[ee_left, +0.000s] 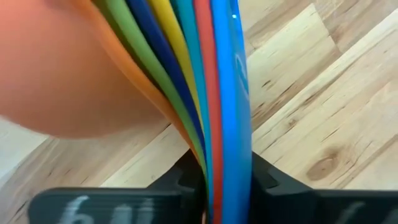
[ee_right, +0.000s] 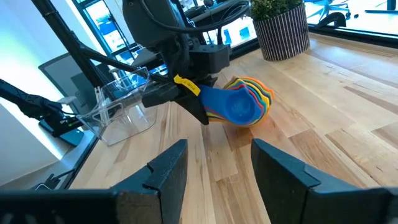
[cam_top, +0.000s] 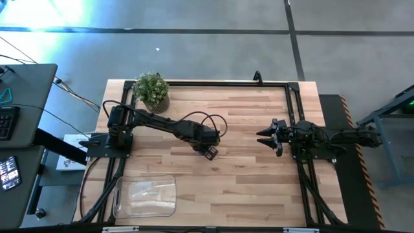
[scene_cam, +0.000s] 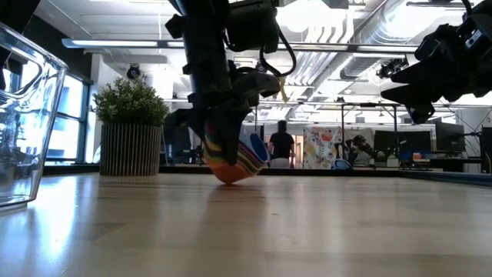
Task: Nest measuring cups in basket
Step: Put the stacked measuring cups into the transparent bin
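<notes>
I am clenching the left claw [ee_right: 186,102] on the handles of the nested measuring cups [ee_right: 245,102], and the clear basket [cam_top: 145,196] is lying front-left of it, nearer this arm.

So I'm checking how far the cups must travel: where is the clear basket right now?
In the high view the basket sits empty at the table's near-left corner, on the left arm's side, well away from the nested measuring cups near the table's middle.

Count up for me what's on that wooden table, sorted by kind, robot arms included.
Robot arms: 2, the left claw pinching the cup stack, the right claw waiting apart.
Nested stacks of coloured measuring cups: 1; the number of cups inside is hard to tell.
Clear basket: 1.
Potted plant: 1.
Total: 5.
</notes>
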